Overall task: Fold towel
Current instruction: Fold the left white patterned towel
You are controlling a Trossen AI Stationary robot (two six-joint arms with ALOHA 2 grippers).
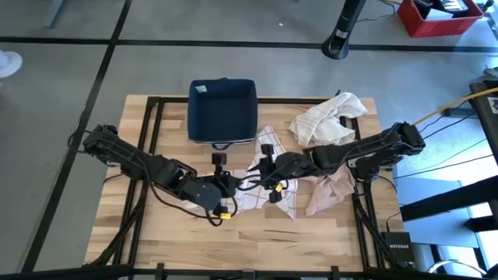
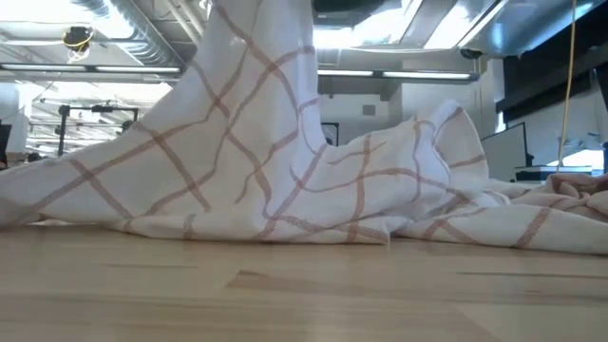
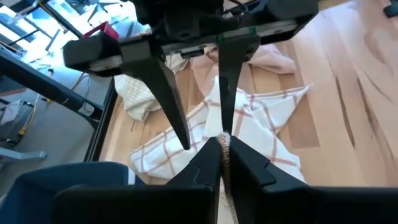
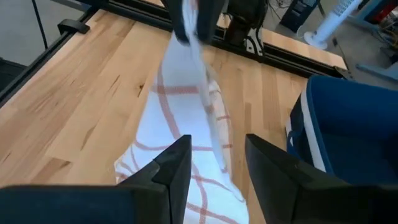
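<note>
A white towel with red checks [image 1: 282,196] lies crumpled at mid-table. One part of it is pulled up into a peak [image 2: 256,57], while the rest lies spread on the wood [image 4: 186,180]. My left gripper [image 3: 222,142] is shut on the top of that peak. My right gripper [image 4: 217,142] faces it from the table's right, open. Its two fingers [image 3: 177,106] stand on either side of the raised strip of cloth, just below the left gripper [image 4: 189,22]. My left gripper pinches a bunched edge of the towel [image 3: 224,155] between its two fingers, coming at a downward slant from the table's left. The cloth hangs from the hold in a raised strip [image 4: 199,81], and its lower part lies on the table.
A dark blue bin [image 1: 223,111] stands at the far edge behind the grippers. A cream towel [image 1: 327,118] is heaped at far right, and a pinkish cloth [image 1: 327,194] lies right of the checked towel. Bare wood [image 1: 257,237] runs along the near edge.
</note>
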